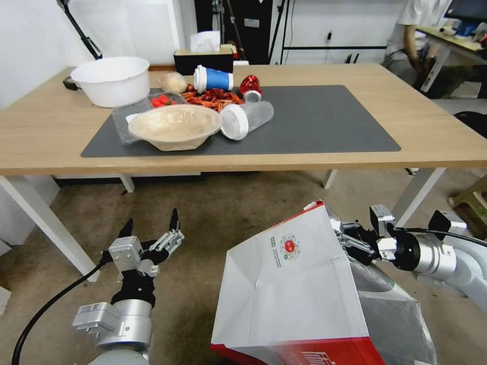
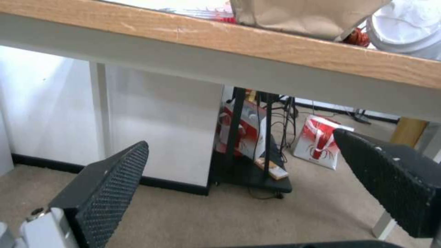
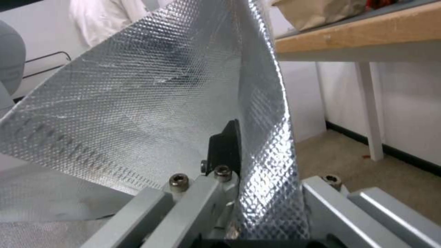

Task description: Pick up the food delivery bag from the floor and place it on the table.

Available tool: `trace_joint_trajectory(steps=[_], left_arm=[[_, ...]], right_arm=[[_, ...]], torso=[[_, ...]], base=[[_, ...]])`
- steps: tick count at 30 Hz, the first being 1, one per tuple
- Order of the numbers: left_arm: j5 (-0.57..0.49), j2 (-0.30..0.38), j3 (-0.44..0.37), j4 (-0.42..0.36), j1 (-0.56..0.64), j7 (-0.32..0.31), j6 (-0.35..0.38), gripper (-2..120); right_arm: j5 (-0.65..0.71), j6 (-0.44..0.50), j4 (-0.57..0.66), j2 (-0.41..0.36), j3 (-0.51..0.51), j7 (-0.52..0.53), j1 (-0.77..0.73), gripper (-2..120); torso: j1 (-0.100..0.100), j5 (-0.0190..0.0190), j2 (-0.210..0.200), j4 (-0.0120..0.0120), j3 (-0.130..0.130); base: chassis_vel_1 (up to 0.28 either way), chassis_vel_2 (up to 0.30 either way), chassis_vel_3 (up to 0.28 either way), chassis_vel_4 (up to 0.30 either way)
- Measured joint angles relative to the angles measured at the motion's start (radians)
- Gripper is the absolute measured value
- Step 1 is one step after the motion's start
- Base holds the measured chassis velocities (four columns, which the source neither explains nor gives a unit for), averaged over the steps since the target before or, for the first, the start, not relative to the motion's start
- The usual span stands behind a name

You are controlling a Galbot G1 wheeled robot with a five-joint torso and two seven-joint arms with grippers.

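My right end effector (image 1: pixel 339 234) is clamped on the foil-lined rim of the boxy red-and-white paper delivery bag (image 1: pixel 297 289), so it hangs below the light-wood desk (image 1: pixel 436 132); left end effector (image 1: pixel 150 229) idles open beside the bag.

I'm seeing even, bright indoor light falling from above, with the table (image 1: pixel 61 126) casting a soft shadow onto the floor (image 1: pixel 218 213). Straight edges are bowing toward the head view's borders. Glare is flaring off the food delivery bag (image 3: pixel 151 96) foil, and the left wrist view is looking soft.

Head camera looks down over the table (image 1: pixel 436 147) from its near edge; both wrist cameras sit low, below that edge, facing under it, sharing the tabletop's front rim.
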Motion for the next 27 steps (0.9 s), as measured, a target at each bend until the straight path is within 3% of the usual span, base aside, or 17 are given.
trace_joint_trajectory(steps=[27], left_arm=[[0.012, 0.003, -0.001, 0.002, 0.001, 0.005, -0.002, 100]], right_arm=[[-0.007, 0.0, 0.002, 0.008, -0.005, 0.0, 0.001, 0]], torso=[[0.04, 0.0, 0.106, 0.0001, 0.066]], base=[[0.0, 0.0, 0.0, 0.0]])
